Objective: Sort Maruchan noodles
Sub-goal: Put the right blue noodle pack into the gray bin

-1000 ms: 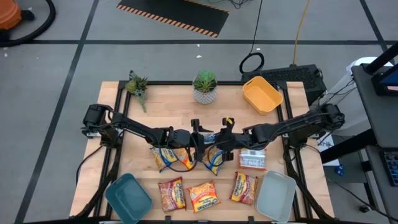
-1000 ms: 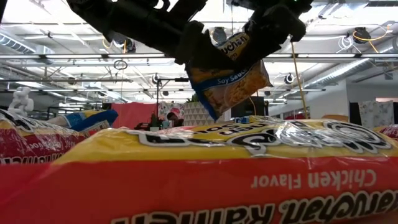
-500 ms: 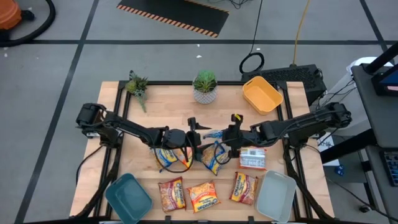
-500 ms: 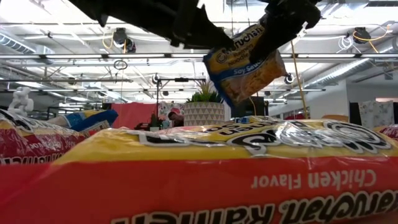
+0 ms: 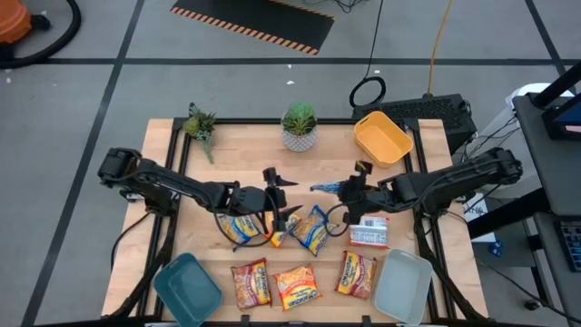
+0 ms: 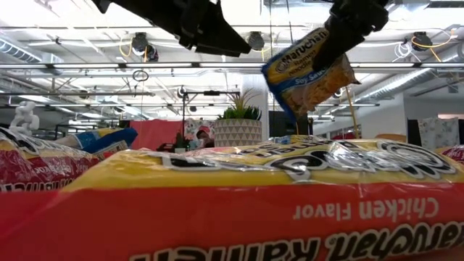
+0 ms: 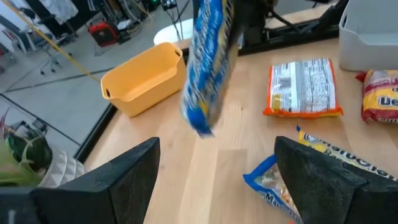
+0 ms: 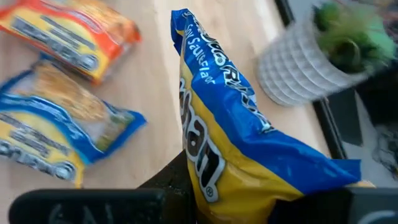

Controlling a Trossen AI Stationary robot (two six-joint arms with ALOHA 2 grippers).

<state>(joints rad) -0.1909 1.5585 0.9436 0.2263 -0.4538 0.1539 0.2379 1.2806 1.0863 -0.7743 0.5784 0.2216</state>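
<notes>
- The right arm reaches from the desk's right edge toward the middle, and its hand (image 5: 349, 191) is closed on a blue-and-yellow packet (image 6: 304, 69), which hangs clear above the desk.
- In the right wrist view that held packet (image 8: 230, 155) fills the foreground, pinched at its lower end between the fingers.
- The left arm stretches from the left edge toward the centre, and its hand (image 5: 283, 195) stands wide with nothing between the fingers.
- In the left wrist view the two dark fingers (image 7: 121, 180) are set well apart, with the held packet hanging edge-on beyond them.
- Two more blue-and-yellow packets lie mid-desk: one (image 5: 241, 227) under the left arm, the other (image 5: 311, 229) between the two hands.
- A packet lying white face up (image 5: 369, 232) sits just below the right hand.
- Three orange-yellow packets lie in a row near the front edge: left (image 5: 251, 283), middle (image 5: 296, 285), right (image 5: 357, 273).
- The desk (image 5: 254, 150) is pale wood.
- A teal bin (image 5: 186, 288) sits at the front left corner, a pale bin (image 5: 402, 285) at the front right, a yellow bin (image 5: 382, 138) at the back right.
- A potted plant (image 5: 299, 127) stands at the back centre, a small sprig (image 5: 201, 125) at the back left.
- The floor (image 5: 82, 82) around is grey with dark lines; the low view shows a ceiling with beams and lights.
</notes>
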